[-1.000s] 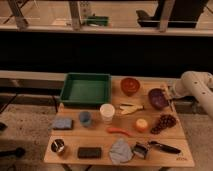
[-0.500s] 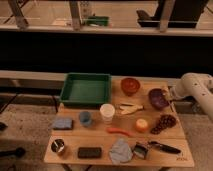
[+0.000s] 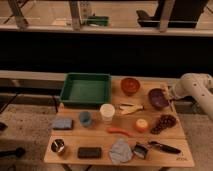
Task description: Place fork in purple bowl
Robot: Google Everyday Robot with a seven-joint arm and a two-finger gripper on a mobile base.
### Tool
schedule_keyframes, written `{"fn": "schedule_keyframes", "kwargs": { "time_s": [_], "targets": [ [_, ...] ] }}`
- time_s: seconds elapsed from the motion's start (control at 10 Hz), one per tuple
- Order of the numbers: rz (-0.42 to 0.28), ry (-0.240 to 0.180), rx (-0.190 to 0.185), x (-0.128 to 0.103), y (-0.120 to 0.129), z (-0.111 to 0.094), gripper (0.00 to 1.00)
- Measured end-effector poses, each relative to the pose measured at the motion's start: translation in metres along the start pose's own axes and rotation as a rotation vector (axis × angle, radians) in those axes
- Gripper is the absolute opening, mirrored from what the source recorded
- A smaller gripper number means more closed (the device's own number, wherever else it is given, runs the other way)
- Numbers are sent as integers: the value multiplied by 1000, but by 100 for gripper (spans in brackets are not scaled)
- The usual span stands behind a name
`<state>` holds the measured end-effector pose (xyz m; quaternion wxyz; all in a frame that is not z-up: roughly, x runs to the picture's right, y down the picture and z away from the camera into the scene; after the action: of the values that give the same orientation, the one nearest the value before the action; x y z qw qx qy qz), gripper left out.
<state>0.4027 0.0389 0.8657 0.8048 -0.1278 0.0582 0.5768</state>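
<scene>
A wooden desk (image 3: 165, 135) carries scattered kitchenware as the robot's white arm (image 3: 192, 87) reaches in from the right. Its hand (image 3: 170, 95) sits at the right rim of the glossy, round purple bowl (image 3: 158, 98); whether it is spread or closed cannot be told. The bananas (image 3: 129, 108), a pale yellow bunch, lie flat between the white cup (image 3: 107, 112) and the bowl, their long axis running roughly left to right. Arm and objects sit where they did a second ago.
</scene>
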Motion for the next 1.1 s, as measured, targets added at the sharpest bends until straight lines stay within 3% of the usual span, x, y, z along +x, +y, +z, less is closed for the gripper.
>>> {"fn": "schedule_keyframes", "kwargs": {
  "time_s": [0.3,0.4,1.1],
  "targets": [
    [-16,-6,11,-3,5,-5,76],
    [-22,-6,16,-4,6,-6,80],
    [-17,-17,20,-12,8,-10,79]
  ]
}}
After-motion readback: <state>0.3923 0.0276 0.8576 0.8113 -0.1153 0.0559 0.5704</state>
